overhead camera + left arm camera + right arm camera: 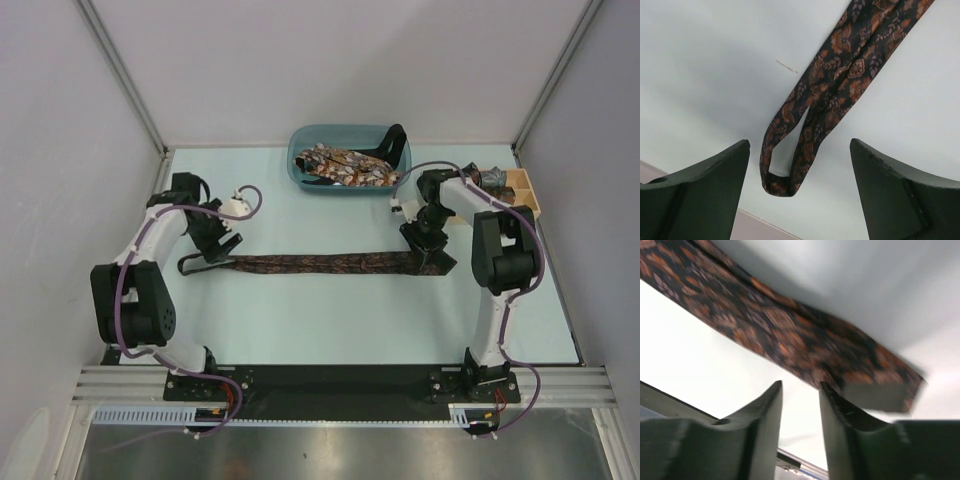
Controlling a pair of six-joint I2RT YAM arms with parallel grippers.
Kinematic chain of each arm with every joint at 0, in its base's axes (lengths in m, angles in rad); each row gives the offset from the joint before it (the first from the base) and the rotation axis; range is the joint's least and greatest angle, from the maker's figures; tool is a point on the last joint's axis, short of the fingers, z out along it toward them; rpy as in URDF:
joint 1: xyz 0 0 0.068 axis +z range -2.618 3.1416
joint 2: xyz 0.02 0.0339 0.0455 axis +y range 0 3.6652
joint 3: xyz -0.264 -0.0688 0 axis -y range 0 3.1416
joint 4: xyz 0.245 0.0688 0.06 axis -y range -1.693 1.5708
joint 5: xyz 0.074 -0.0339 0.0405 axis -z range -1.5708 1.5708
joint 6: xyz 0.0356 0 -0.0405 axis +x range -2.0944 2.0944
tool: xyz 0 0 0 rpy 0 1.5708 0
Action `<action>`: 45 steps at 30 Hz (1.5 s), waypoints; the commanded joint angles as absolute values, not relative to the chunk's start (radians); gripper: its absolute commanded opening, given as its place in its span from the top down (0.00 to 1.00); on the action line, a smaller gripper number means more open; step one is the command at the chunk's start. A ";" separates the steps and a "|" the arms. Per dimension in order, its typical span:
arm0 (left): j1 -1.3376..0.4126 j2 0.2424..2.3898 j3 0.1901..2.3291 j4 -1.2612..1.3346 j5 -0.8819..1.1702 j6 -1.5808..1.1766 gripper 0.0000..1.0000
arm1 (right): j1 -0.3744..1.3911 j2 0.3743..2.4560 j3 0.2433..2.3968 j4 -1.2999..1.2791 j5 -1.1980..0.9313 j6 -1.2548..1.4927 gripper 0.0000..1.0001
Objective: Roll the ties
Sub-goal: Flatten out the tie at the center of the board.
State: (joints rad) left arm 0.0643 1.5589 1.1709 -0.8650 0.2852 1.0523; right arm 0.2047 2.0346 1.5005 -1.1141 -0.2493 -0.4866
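Note:
A long dark brown tie with an orange print lies flat across the table, running left to right. Its narrow end is folded back into a small loop that lies between the wide-open jaws of my left gripper, touching neither finger. In the top view the left gripper hovers over that end. My right gripper is over the tie's wide end. Its jaws stand a narrow gap apart with nothing between them, just short of the tie's edge.
A blue basin at the back holds several more patterned ties. A wooden box at the back right has a rolled grey-blue tie beside my right arm. Purple cables run along both arms.

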 commanded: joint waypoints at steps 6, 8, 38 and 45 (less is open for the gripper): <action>0.052 1.588 1.273 -0.801 0.365 0.994 0.13 | 0.179 1.943 1.445 -1.008 -0.100 -0.512 0.52; 0.054 1.572 1.260 -0.773 0.371 0.977 0.12 | 0.179 1.962 1.440 -0.956 -0.068 -0.499 0.52; 0.008 1.267 1.077 -0.595 0.548 0.934 0.08 | -0.328 1.876 1.302 -0.908 0.101 -0.844 0.78; 0.009 1.169 1.068 -0.577 0.808 0.835 0.01 | -0.278 1.769 1.451 -1.193 -0.167 -0.830 0.20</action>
